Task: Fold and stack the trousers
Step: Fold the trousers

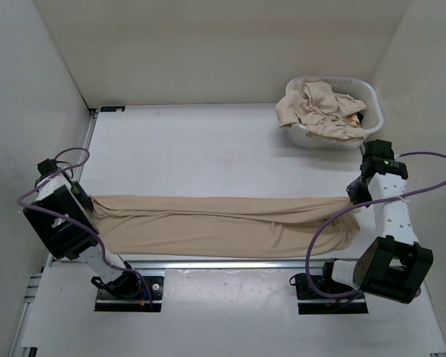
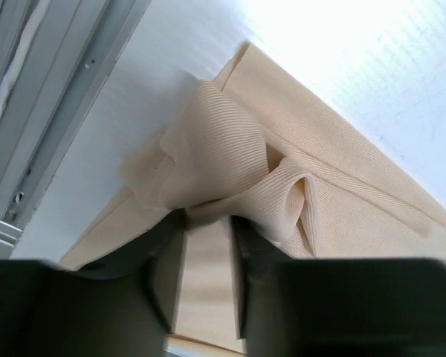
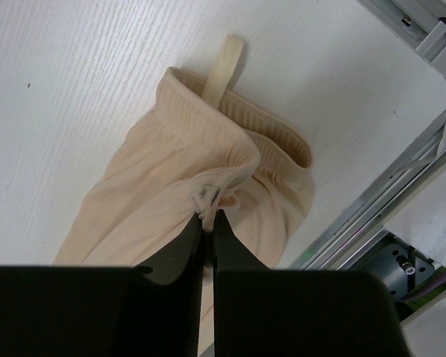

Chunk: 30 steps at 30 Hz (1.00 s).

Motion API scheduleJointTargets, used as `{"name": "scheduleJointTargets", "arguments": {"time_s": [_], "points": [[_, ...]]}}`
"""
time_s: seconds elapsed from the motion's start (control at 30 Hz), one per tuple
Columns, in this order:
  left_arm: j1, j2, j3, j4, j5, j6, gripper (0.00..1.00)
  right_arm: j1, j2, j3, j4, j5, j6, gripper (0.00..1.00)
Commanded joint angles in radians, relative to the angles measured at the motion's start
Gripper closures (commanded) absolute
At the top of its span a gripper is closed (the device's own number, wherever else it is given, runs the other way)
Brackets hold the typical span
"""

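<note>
Beige trousers [image 1: 223, 223] lie stretched flat across the near part of the white table, from one gripper to the other. My left gripper [image 1: 87, 199] is at their left end. In the left wrist view it [image 2: 208, 216] is closing on a thick bunch of ribbed fabric [image 2: 223, 149], which puckers up just past the fingertips. My right gripper [image 1: 351, 195] is at their right end. In the right wrist view it [image 3: 207, 217] is shut tight on a pinch of the waistband [image 3: 208, 160]. A cloth loop [image 3: 223, 63] sticks out from the waistband.
A white laundry basket [image 1: 373, 100] stands at the back right with more beige garments [image 1: 320, 108] heaped in it. An aluminium rail [image 1: 230, 264] runs along the near table edge and also shows in both wrist views [image 2: 44, 97] [image 3: 401, 186]. White walls enclose the table.
</note>
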Motion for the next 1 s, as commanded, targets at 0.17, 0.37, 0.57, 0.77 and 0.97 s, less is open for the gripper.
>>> {"name": "scheduleJointTargets", "arguments": {"time_s": [0.17,0.37,0.57,0.77,0.97], "points": [[-0.004,-0.03,0.023,0.038,-0.011,0.001,0.85,-0.006,-0.024,0.009,0.002,0.023,-0.014,1.0],[-0.004,-0.048,0.043,0.047,-0.054,0.001,0.86,-0.006,-0.024,0.009,0.002,0.032,-0.014,1.0],[-0.004,-0.068,0.118,0.047,-0.123,0.001,0.86,-0.006,-0.024,0.044,-0.009,0.043,-0.014,1.0],[-0.004,-0.069,0.085,-0.002,-0.151,0.001,0.43,-0.006,-0.024,0.033,-0.009,0.043,-0.024,1.0],[-0.004,-0.001,0.098,-0.013,-0.079,0.001,0.26,-0.006,-0.024,0.033,0.0,0.034,-0.024,1.0]]}}
